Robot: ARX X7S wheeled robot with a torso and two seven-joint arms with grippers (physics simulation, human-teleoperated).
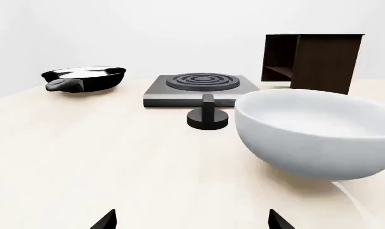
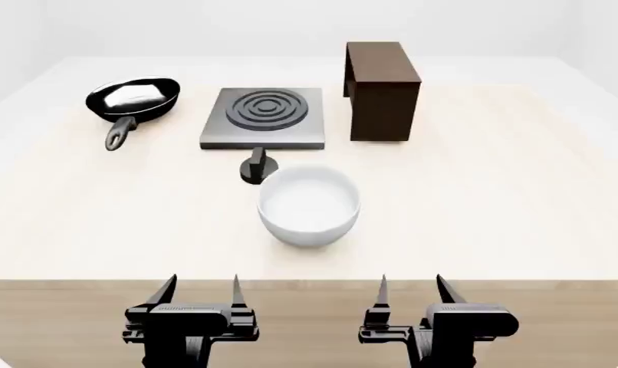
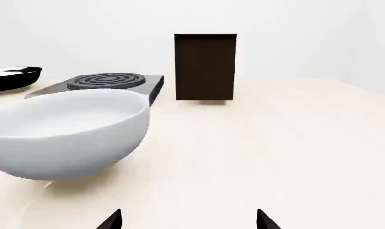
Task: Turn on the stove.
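The stove (image 2: pixel 261 117), a flat grey slab with a dark ringed burner, lay toward the far side of the table (image 2: pixel 514 207). Its small black knob (image 2: pixel 257 169) stood just in front of the stove's near edge, and the white bowl (image 2: pixel 309 205) sat just nearer than the knob and slightly to its right, almost touching it in the head view. To the left of the stove was the black frying pan (image 2: pixel 135 100); to the stove's right, the dark wooden box (image 2: pixel 382 80).

Both tools waited well short of the stove, back at the table's near edge. The left tool (image 2: pixel 199 295) had its fingers spread wide with nothing between them, and so did the right tool (image 2: pixel 410 294).

The step in hand looked to be the reach for the knob, and the left tool seemed the better choice, since its wrist view showed the knob in a straight, open line with the bowl off to one side. A good approach would probably come in on the side of the knob away from the bowl (the bowl's rim crowds that gap), keep low, and straddle the knob's raised ridge squarely before closing, so the twist turns it rather than slipping off. Brushing the bowl would likely push it into the knob.
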